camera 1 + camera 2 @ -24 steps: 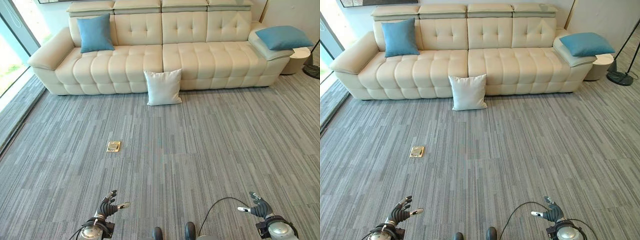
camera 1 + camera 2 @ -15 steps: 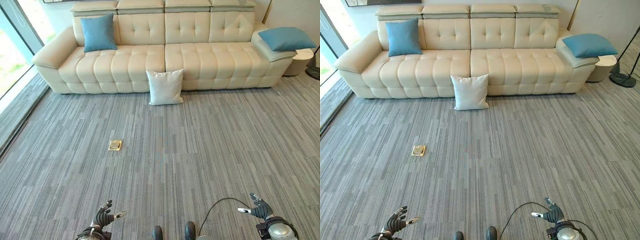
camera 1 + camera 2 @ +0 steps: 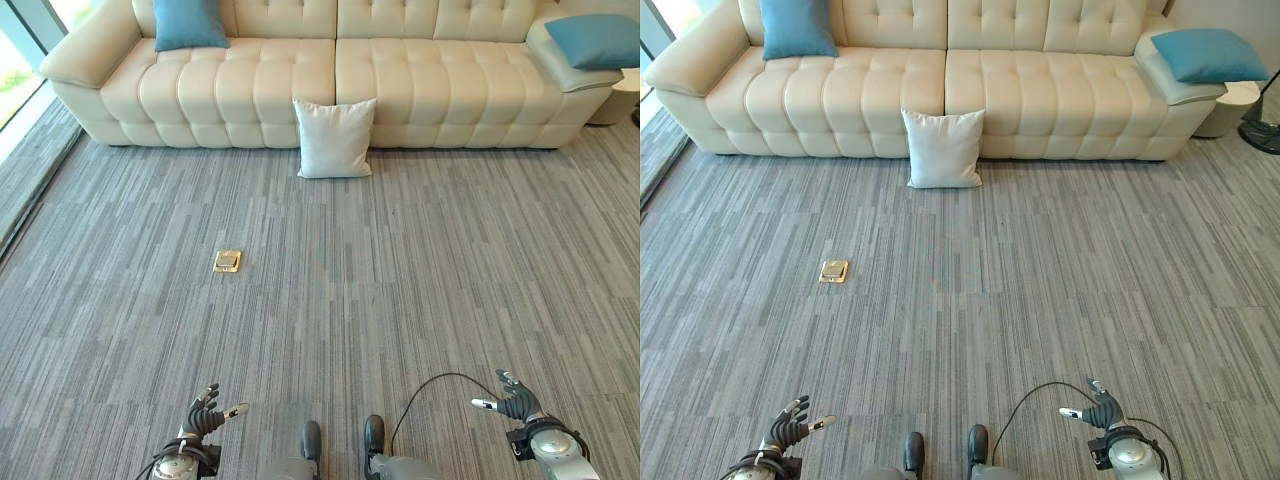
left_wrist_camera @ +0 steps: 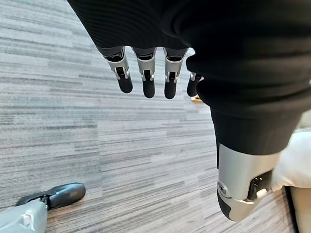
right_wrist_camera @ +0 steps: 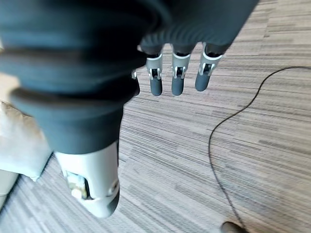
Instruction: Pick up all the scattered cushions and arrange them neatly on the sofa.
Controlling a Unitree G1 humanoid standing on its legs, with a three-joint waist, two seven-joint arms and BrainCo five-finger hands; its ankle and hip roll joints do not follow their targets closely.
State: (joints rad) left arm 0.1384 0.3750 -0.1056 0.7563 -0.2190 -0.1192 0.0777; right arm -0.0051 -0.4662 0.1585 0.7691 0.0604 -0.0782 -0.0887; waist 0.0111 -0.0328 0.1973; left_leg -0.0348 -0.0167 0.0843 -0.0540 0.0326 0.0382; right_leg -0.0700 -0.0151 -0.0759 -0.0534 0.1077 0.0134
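1. Cushions first: we count 3. A white cushion (image 3: 334, 138) stands on the grey carpet (image 3: 400, 260), leaning against the front of the cream sofa (image 3: 250, 90) near its middle. A blue cushion (image 3: 190, 24) sits upright on the sofa seat at our left end, against the backrest. A second blue cushion (image 3: 598, 38) lies flat on the sofa's armrest at our right end.
2. Our left hand (image 3: 205, 417) hangs low by our side at the bottom of the head views, fingers straight and relaxed, holding nothing; its wrist view shows the fingers (image 4: 146, 77) spread over bare carpet.
3. Our right hand (image 3: 512, 400) hangs the same way on the other side, fingers loose and empty, as its own view shows (image 5: 176, 77).
4. A small brass floor plate (image 3: 227, 261) is set in the carpet to our left, between us and the sofa, well apart from the white cushion.
5. We judge that we are at the approach step: nothing is picked up yet, and both hands are well apart from every cushion.
6. The next move calls for walking forward to the white cushion, bending down, and taking it by its 2 sides or top edge with open hands, then setting it upright on the seat.
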